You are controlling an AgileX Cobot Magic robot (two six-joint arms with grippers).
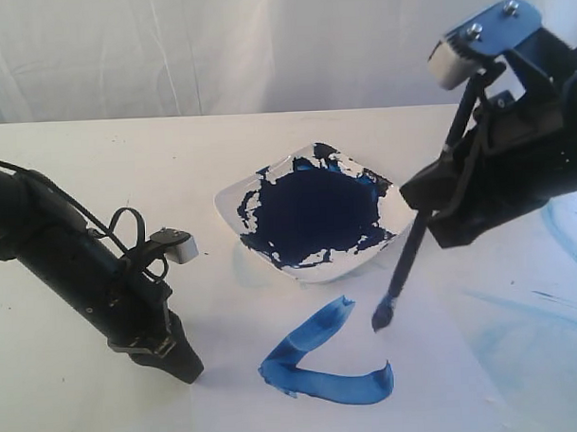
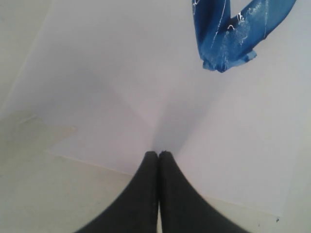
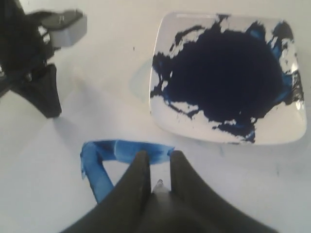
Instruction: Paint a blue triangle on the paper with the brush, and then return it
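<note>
Brush (image 1: 411,252) clamped in the right gripper, triangle one side short

Right gripper (image 3: 159,156) is clenched on the black handle. The handle slants down to a paint-dark tip by the open side of the blue triangle (image 1: 328,389) (two thick strokes meet in a corner at the left, the third side is unpainted). Whether the tip touches the paper (image 1: 431,367) I cannot tell. Left gripper (image 2: 158,155) has its jaws pressed together with nothing between them, tips down on the paper left of that corner. Just behind the strokes sits the white dish (image 1: 231,201) with its dark navy paint pool (image 1: 312,215). Pale blue smears (image 1: 554,230) mark the table (image 1: 97,166) at the right.
</note>
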